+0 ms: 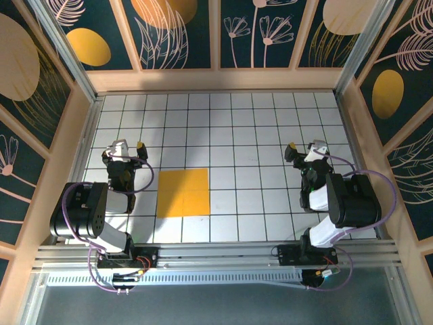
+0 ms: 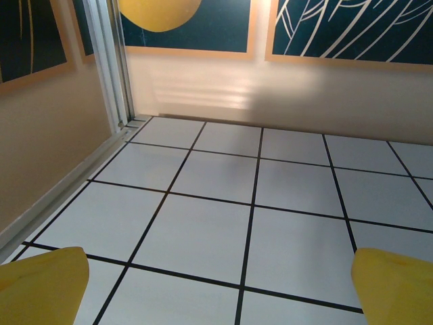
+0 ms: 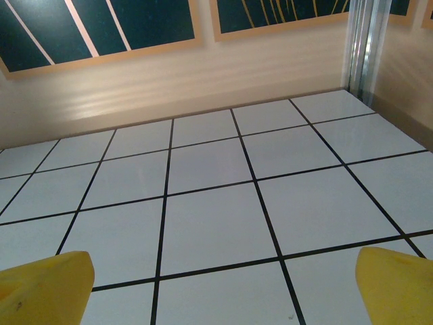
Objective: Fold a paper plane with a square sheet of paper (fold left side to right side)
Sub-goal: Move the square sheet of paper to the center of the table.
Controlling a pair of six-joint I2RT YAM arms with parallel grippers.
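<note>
Square sheet of paper (image 1: 183, 193), flat, plain yellow-orange; left fingers (image 2: 40, 288) and right fingers (image 3: 396, 284) wide apart, empty.

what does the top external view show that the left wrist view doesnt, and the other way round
Top external: the square sheet of paper lying flat on the table between the arms, nearer the left one, with the left gripper and right gripper both open and clear of it.
Left wrist: a close look at the left fingertips, yellow and spread wide over bare tiles, facing the far-left corner post.
Both: the white gridded table and the dark patterned walls.
</note>
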